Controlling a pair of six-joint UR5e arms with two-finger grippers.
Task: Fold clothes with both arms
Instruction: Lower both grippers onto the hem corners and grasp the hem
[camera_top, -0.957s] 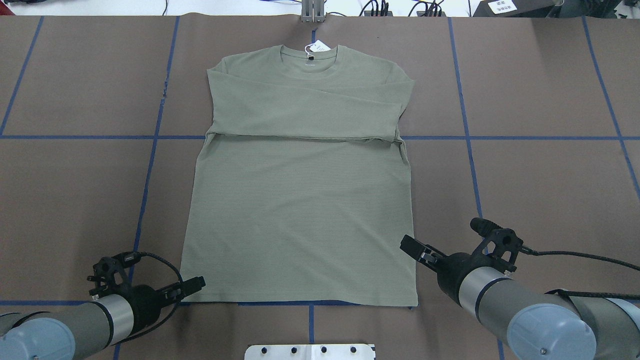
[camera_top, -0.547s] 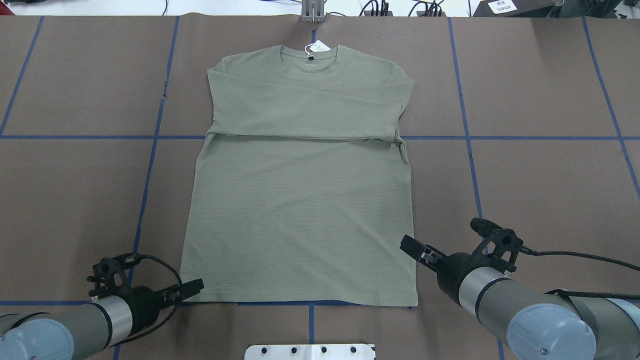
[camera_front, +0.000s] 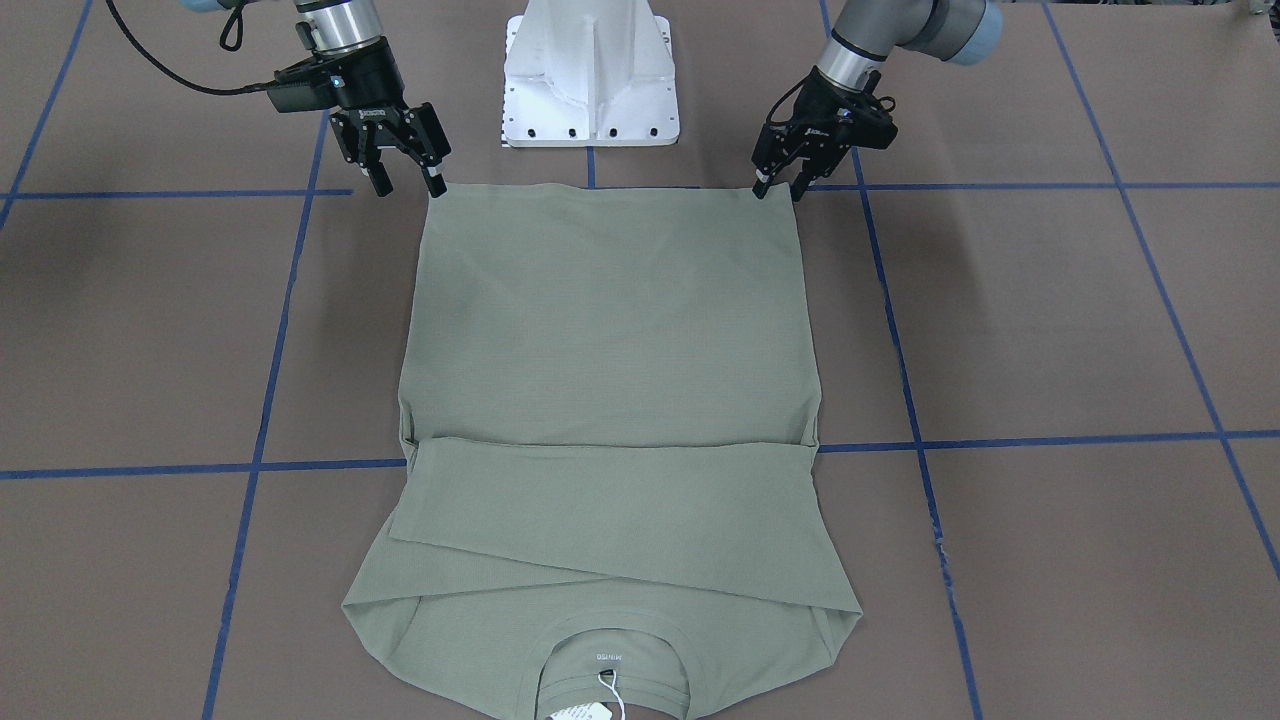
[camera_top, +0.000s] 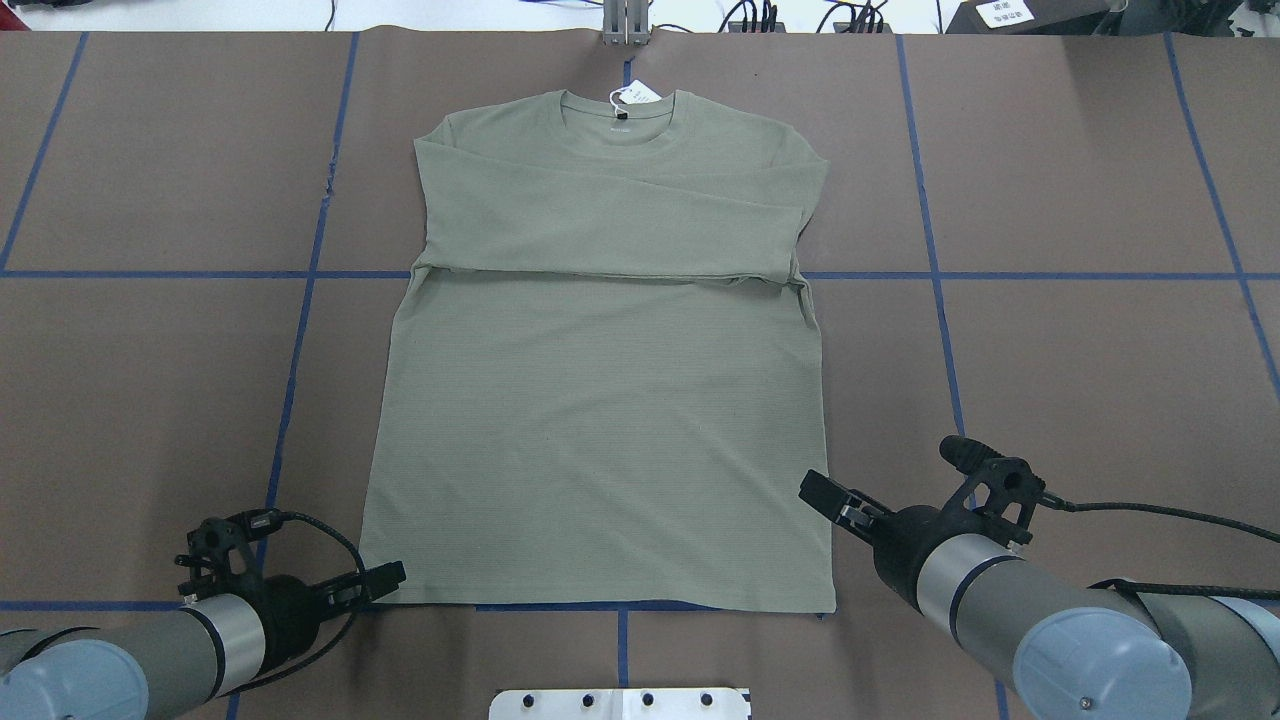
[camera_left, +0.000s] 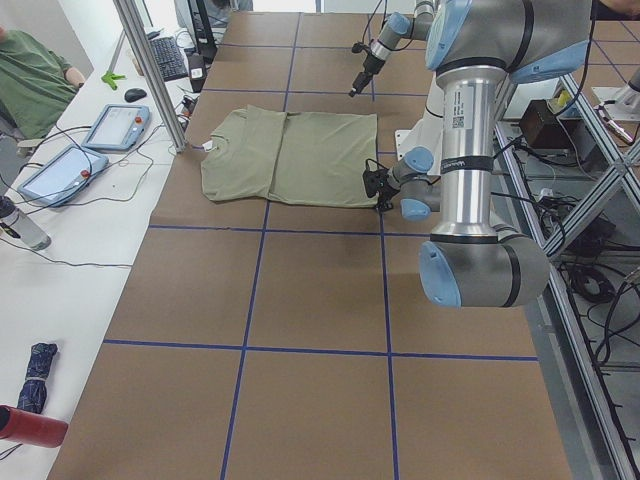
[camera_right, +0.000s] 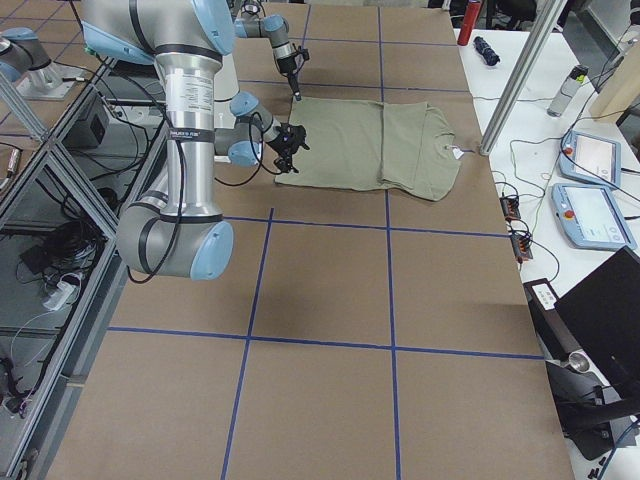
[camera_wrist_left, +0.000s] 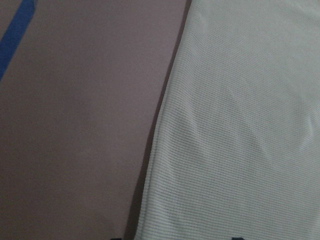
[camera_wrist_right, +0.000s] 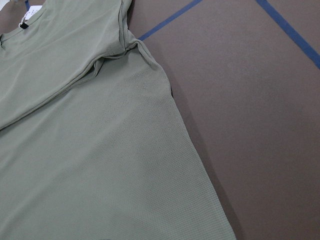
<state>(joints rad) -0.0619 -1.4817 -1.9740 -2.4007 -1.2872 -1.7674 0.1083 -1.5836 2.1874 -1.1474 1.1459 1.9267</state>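
Left jaws spread wide, nothing in them. Over the last second they've crept a shade lower and back toward the robot, and now they sit right at the left hem corner (camera_top: 368, 594) of the shirt (camera_top: 600, 430). The left wrist view shows the ribbed cloth's edge running down between the tips. Right jaws also parted and empty, and they haven't budged. They hover at the right hem corner (camera_front: 437, 197) with one tip by the cloth edge; touching or not, I can't tell. The shirt itself hasn't shifted, so no pinch has been taken yet. I read this as the left arm (camera_top: 150, 650) settling in for its grab while the right arm (camera_top: 1050, 620) waits. Both corners want catching before the hem goes anywhere.

Outward now: the hem (camera_top: 600, 598) runs straight from one set of jaws to the other, just inside a tape line (camera_top: 560, 607). Ahead of the jaws the body lies flat, then the sleeves (camera_top: 610, 225) folded across the chest. The collar tag (camera_top: 636, 95) is farthest off, close to the tabletop's (camera_top: 1100, 350) far edge. There's plenty of bare room outboard of each set of jaws. Behind and between them stands the base (camera_front: 590, 70), so I'd lift forward, not back.
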